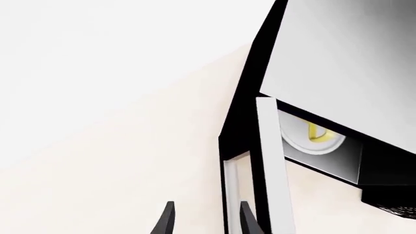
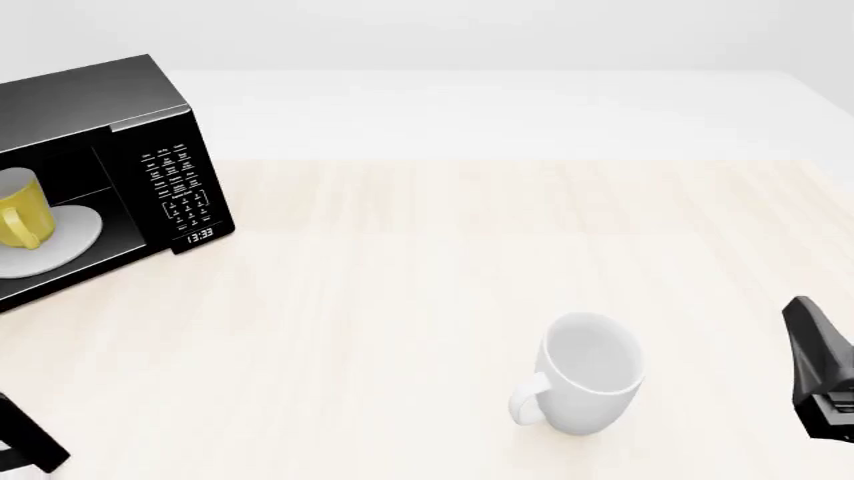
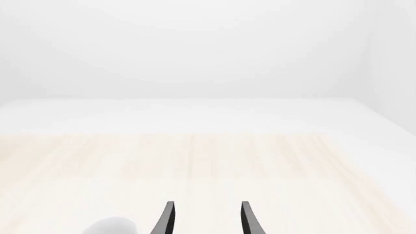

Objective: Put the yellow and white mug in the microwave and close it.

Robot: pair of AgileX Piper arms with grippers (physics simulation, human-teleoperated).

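Item 1: yellow and white mug (image 2: 23, 213), upright on the turntable plate (image 2: 70, 238) inside the microwave (image 2: 120, 150); door (image 1: 270, 161) ajar, so closing remains.
Item 2: left gripper (image 1: 206, 219), empty, fingers parted beside the door's edge, seemingly to push it.
Item 3: right gripper (image 3: 206, 219), parted, empty, well away from the microwave, near the white mug (image 2: 587, 375).

The microwave (image 2: 120, 170) is cut off by the front view's left edge. Its keypad labels are too small to read. The mug (image 1: 316, 131) is visible inside the microwave.
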